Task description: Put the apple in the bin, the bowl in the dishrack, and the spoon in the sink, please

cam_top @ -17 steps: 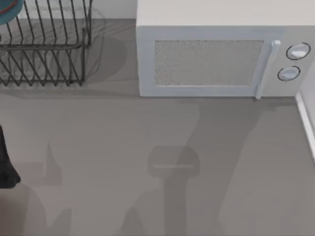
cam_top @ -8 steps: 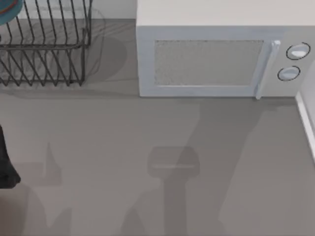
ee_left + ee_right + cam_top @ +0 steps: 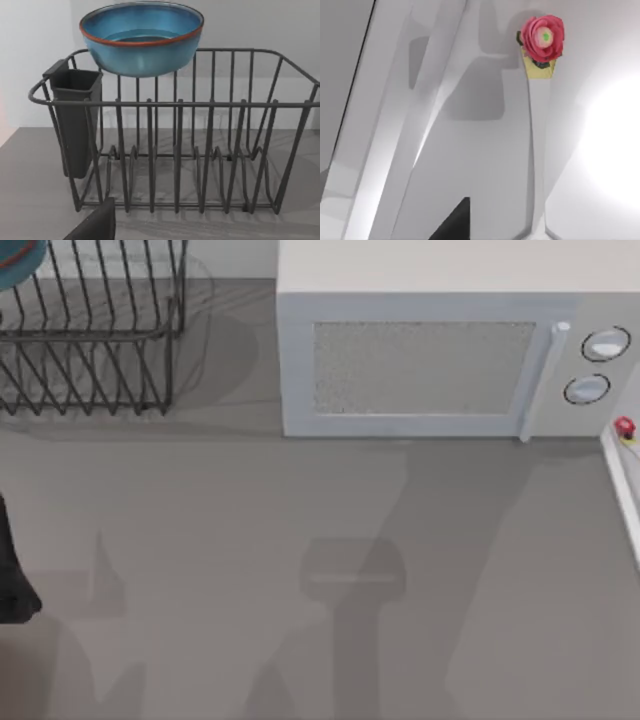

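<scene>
The bowl (image 3: 142,37), blue inside with a reddish rim, sits upright high on the back of the dishrack (image 3: 175,150); it also peeks in at the top view's upper left corner (image 3: 15,260), over the dishrack (image 3: 90,340). My left arm (image 3: 12,575) stays at the left edge, and one dark fingertip (image 3: 95,225) shows in front of the rack. The spoon, with a pink-red flower and a yellow piece on its handle, lies against white walls; it sits at the far right edge (image 3: 623,427). A dark tip of my right gripper (image 3: 452,222) shows well short of it. The apple is out of view.
A white microwave (image 3: 430,360) stands at the back, its door shut. A white rim (image 3: 618,480) runs along the right edge; whether it belongs to the sink or the bin I cannot tell. A dark cutlery holder (image 3: 75,120) hangs on the rack's end.
The spoon has appeared at the top view's right edge, beside the microwave. The left arm, rack and bowl have not moved.
</scene>
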